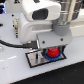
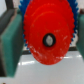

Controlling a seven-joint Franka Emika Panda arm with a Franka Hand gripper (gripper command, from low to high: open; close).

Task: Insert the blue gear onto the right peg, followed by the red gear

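1. Tool [image 1: 51, 49] fingers [image 2: 10, 42] sit closed against the red gear [image 2: 48, 31], one on either side of it.
2. Blue gear [image 2: 73, 34] lies directly behind the red one, only its toothed rim showing.
3. Both gears sit under the tool, over the grey plate [image 1: 35, 60].

From where your exterior camera looked, the arm's white and grey body filled most of the frame, and the gripper [image 1: 51, 51] hung low over the grey plate [image 1: 35, 59] with its black border. You could see the red gear [image 1: 52, 52] just under the gripper, with the blue gear's [image 1: 50, 58] rim below it. The left peg was visible.
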